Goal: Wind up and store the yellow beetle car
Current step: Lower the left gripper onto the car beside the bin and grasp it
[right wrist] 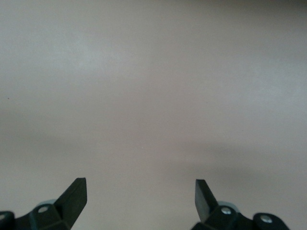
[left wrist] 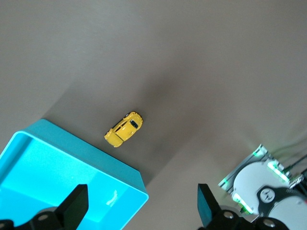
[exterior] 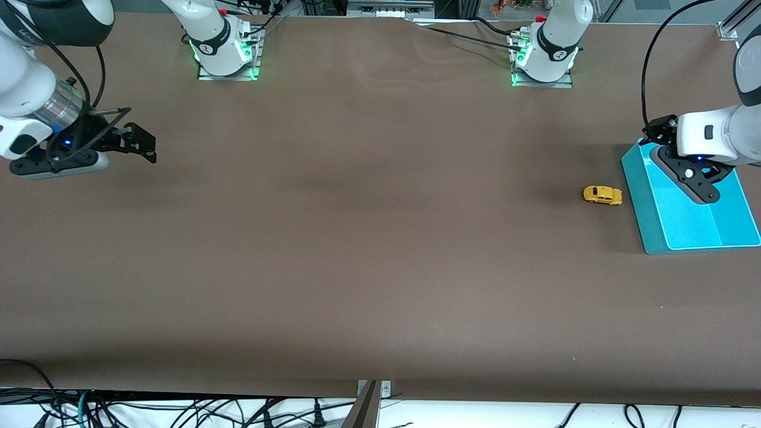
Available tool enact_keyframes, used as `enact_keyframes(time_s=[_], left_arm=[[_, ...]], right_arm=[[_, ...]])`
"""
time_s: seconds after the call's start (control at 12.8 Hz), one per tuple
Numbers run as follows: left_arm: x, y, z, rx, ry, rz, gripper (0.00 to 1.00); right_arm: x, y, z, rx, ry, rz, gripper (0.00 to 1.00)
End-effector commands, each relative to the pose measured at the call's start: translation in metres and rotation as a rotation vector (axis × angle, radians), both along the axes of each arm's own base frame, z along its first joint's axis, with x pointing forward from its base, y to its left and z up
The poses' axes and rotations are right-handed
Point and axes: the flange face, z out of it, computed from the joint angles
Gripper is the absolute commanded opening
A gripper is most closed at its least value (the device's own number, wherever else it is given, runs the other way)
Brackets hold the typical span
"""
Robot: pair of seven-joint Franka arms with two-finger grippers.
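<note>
Overhead, left hand [exterior: 700, 189] spread above teal bin [exterior: 648, 220], right hand [exterior: 138, 144] spread, waiting over table [exterior: 357, 238].

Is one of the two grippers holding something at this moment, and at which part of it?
Nothing is held. The left gripper hangs open over the blue bin; the yellow beetle car sits on the table beside the bin. The right gripper waits open over bare table.

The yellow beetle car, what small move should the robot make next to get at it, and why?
Probably shift the left gripper, open and hanging over the teal bin, sideways until it is above the yellow beetle car. The car sits untouched on the table beside the bin. The right gripper waits open at the right arm's end.
</note>
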Motion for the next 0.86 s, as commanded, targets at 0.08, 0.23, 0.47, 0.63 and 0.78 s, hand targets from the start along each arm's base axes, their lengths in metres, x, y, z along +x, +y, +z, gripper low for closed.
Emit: enact_keyframes(time_s=[0.08,0.23,0.47,0.63,0.78], left_arm=[[-0.011,0.012,-0.047,-0.060,0.024,-0.230,1.00],[-0.018,0.023,-0.083,-0.096,0.010,-0.328,1.00],[-0.036,0.041,-0.137,-0.140,-0.021,-0.471,1.00],[-0.052,0.043,-0.173,-0.157,-0.054,-0.554,1.00],[-0.059,0.041,-0.205,-0.176,-0.076,-0.639,1.00]], right_arm=[[0.000,-0.017,0.013,0.020,0.002,-0.040,1.00],[0.000,-0.035,0.014,0.022,0.004,-0.069,1.00],[0.003,-0.050,0.021,0.045,-0.010,-0.069,1.00],[0.003,-0.054,0.022,0.048,-0.012,-0.075,1.00],[0.002,-0.056,0.021,0.049,-0.005,-0.059,1.00]])
